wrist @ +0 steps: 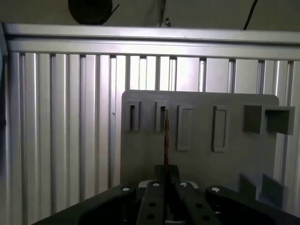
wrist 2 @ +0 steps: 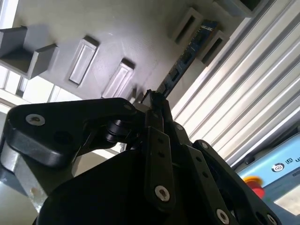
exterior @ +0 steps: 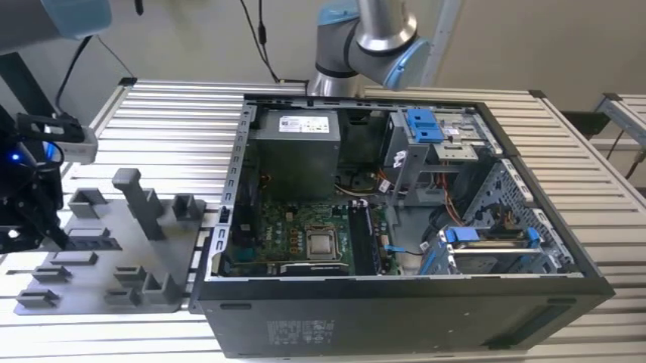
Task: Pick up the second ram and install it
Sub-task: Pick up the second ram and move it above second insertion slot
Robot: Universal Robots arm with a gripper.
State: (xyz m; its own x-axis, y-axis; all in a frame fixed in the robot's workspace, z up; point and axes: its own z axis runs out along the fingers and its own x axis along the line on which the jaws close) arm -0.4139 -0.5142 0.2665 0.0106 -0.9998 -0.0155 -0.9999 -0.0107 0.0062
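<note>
gripper state: the gripper had its fingers pressed in close on either side of the stick's near end. looked like a pinch on it to me, no gap i could make out

thing it was on: the second ram, the thin dark stick, seen dead edge-on in the first wrist view, so just a skinny line

where the ram was: held above the grey holder tray, far end clear of the little raised slot blocks. already lifted out as far as i could judge

which way it lay from the gripper: straight out ahead of the fingertips, long axis in line with the gripper, running away from it above the tray

second wrist view: same story from the side, stick running from the fingertips towards the slot blocks, dark chips showing along it

how it sat: held up in the fingers, best i could tell

where it's meant to go: the open computer case, beside the tray on the exterior view's right, with the motherboard lying flat inside

gap to cover: tray and case sat side by side on the slatted table, but the ram was at the tray's far side from the case

progress guess: grab done, nothing installed from this stick
</note>
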